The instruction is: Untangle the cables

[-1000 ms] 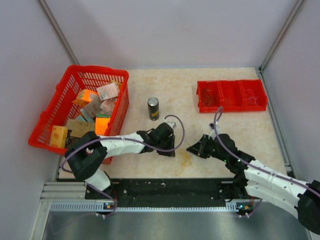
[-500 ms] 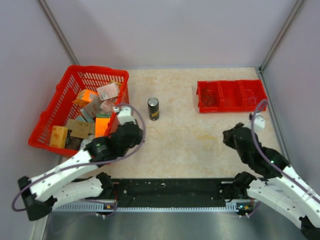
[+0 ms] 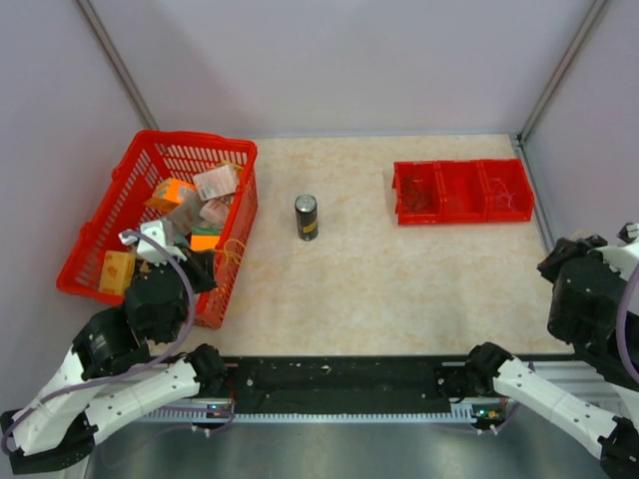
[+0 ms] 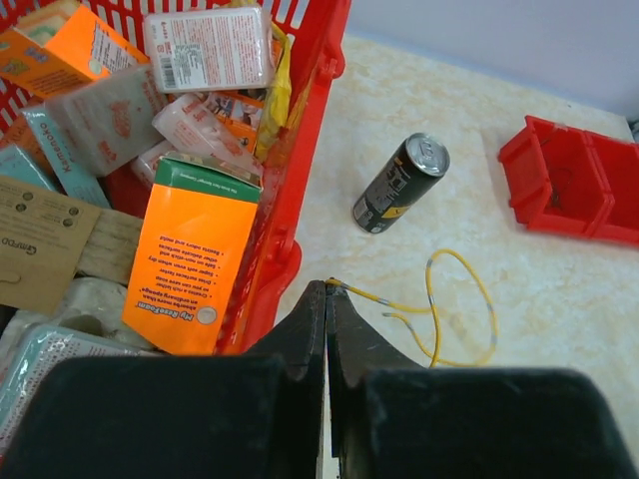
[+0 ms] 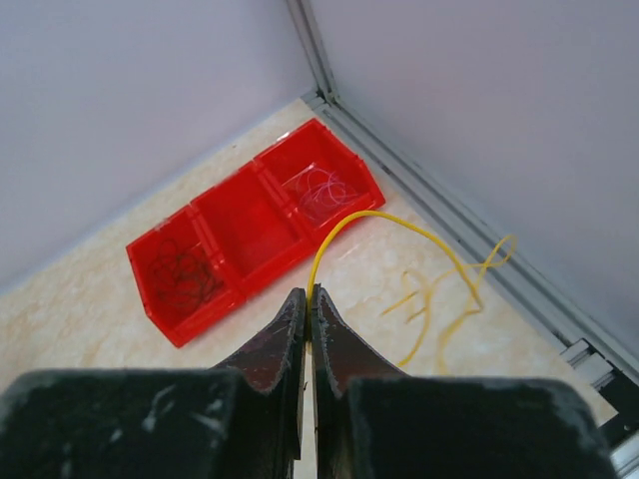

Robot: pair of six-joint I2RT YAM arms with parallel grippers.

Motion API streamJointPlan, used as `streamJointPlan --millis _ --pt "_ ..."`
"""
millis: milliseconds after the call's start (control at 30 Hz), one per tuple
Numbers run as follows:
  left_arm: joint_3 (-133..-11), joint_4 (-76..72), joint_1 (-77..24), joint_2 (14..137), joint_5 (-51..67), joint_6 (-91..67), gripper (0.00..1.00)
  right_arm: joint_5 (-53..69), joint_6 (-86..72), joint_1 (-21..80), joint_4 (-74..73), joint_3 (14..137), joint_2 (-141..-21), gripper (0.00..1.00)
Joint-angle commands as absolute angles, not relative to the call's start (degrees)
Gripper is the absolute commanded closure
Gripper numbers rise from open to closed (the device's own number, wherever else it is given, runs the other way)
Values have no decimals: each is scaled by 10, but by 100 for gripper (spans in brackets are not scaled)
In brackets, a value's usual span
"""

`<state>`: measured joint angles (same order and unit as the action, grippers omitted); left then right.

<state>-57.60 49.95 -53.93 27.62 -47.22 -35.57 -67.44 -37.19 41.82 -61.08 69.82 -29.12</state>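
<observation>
Beige marble bench (image 3: 399, 269), lilac walls (image 3: 329, 60). My left fingers (image 4: 305, 334) are pinched shut on a yellow wire (image 4: 399, 302), which loops out just beside the red basket (image 4: 318, 110), near the can (image 4: 401, 184). My right fingers (image 5: 285, 334) are clamped on a second yellow wire (image 5: 371, 213), arcing out near the red tray (image 5: 250, 235) by the wall corner. The two wires are well apart.

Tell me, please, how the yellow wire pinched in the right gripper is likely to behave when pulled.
The yellow wire arches upward from the shut right gripper instead of drooping, so it is probably springy rather than limp. Being hair-thin, it is likely very light and might slip from the pinch. Its curled far end could snag.
</observation>
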Motion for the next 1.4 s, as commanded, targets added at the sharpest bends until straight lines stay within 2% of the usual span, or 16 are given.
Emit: streamJointPlan --millis 0,167,367,433,633,767,1000,1367 --pt "-612 475 -539 279 -453 -290 100 -706 -325 414 -630 733 -279 100" --pt "-596 393 -538 306 -309 -279 100 -593 -287 414 -552 681 -312 100" --pt "-535 336 -539 371 -187 -327 100 -577 -275 404 -481 677 -453 100" --pt "-505 312 -539 395 -137 -349 100 -540 -237 367 -423 686 -485 100" --pt "-399 216 -540 460 36 -433 100 -291 -255 166 -340 753 -587 100" --pt "-370 201 -543 492 58 -455 100 -227 -253 114 -295 803 -655 100" --pt "-374 207 -544 521 64 -431 100 -239 -232 73 -269 892 -779 100" --pt "-370 196 -544 526 83 -432 100 -240 -232 62 -191 870 -900 100"
